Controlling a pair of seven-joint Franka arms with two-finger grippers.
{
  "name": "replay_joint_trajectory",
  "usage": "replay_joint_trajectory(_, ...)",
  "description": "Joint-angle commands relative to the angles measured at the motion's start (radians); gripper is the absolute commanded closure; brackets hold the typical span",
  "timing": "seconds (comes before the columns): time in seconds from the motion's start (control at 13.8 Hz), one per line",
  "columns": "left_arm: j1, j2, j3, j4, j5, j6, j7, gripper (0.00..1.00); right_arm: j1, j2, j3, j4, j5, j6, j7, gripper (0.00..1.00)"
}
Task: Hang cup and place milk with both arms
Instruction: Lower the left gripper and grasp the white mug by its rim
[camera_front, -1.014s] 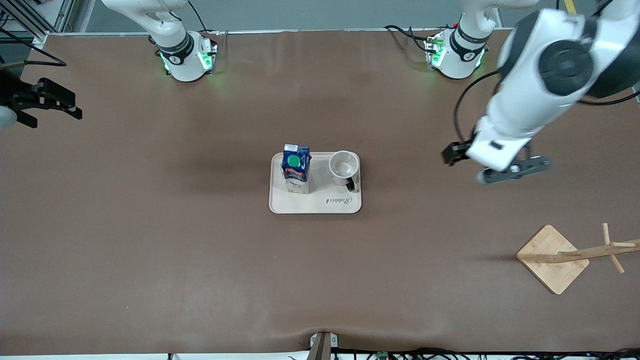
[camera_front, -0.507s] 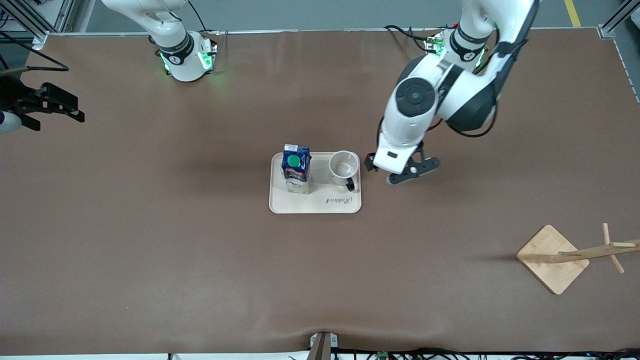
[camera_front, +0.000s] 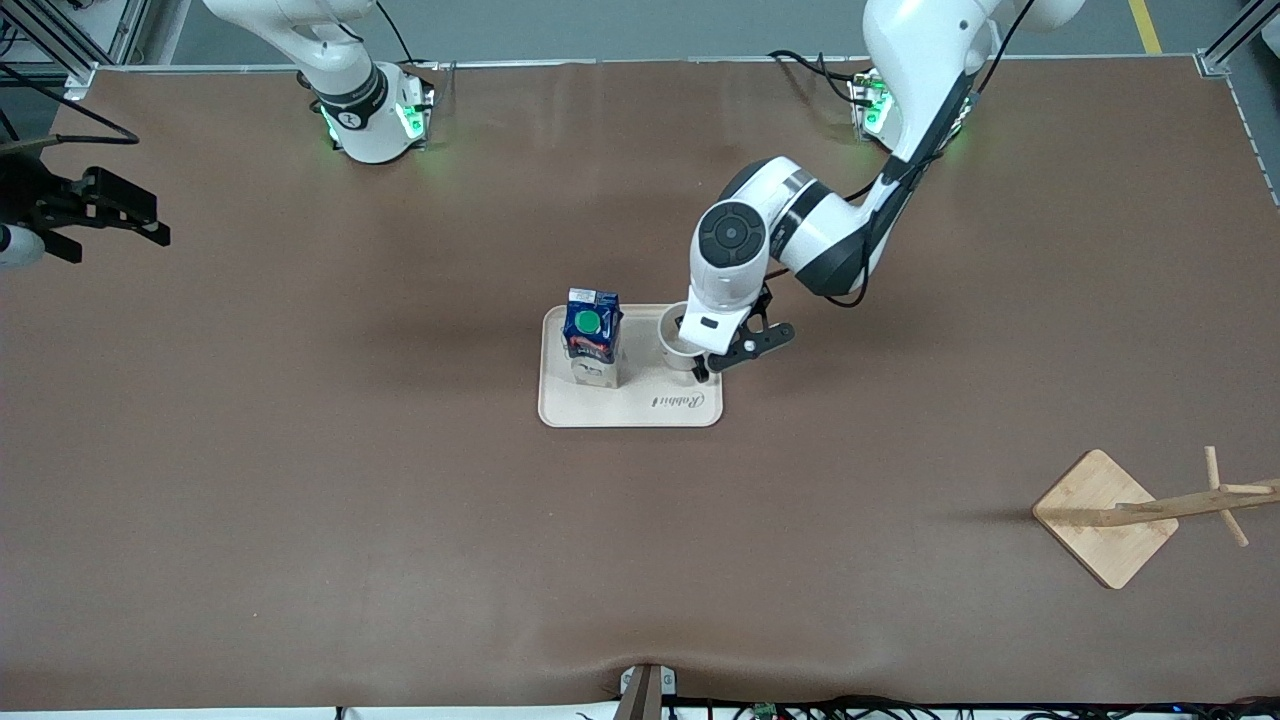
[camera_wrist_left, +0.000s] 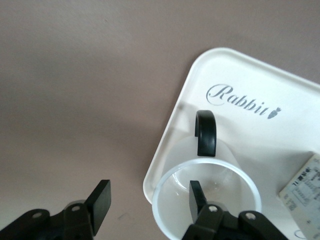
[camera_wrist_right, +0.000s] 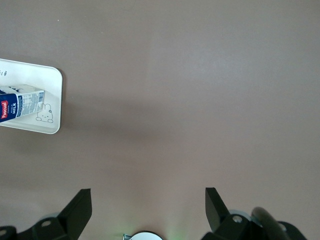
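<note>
One finger (camera_wrist_left: 196, 199) of the spread left gripper (camera_wrist_left: 145, 200) sits inside the cup (camera_wrist_left: 210, 192), visible best from the wrist; the right gripper (camera_wrist_right: 147, 207) waits open, tray (camera_wrist_right: 52, 107) at ten o'clock.

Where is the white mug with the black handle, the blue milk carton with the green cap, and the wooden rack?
white mug (camera_wrist_left: 207, 197): left wrist view, inside wall.
blue milk carton (camera_front: 590, 330): front view, blue top.
wooden rack (camera_front: 1105, 518): front view, square base.
</note>
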Motion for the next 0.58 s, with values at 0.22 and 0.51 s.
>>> replay_joint_trajectory(0.22, -0.005, 0.057, -0.015, 0.013, -0.03, 0.014, -0.007, 0.61, -0.018, 0.008, 0.011, 0.016, 0.015, -0.007, 0.008, 0.0)
replay_joint_trajectory(0.51, -0.005, 0.062, -0.015, 0.024, -0.03, 0.021, 0.003, 1.0, -0.021, 0.008, 0.011, 0.017, 0.015, -0.007, 0.008, 0.0)
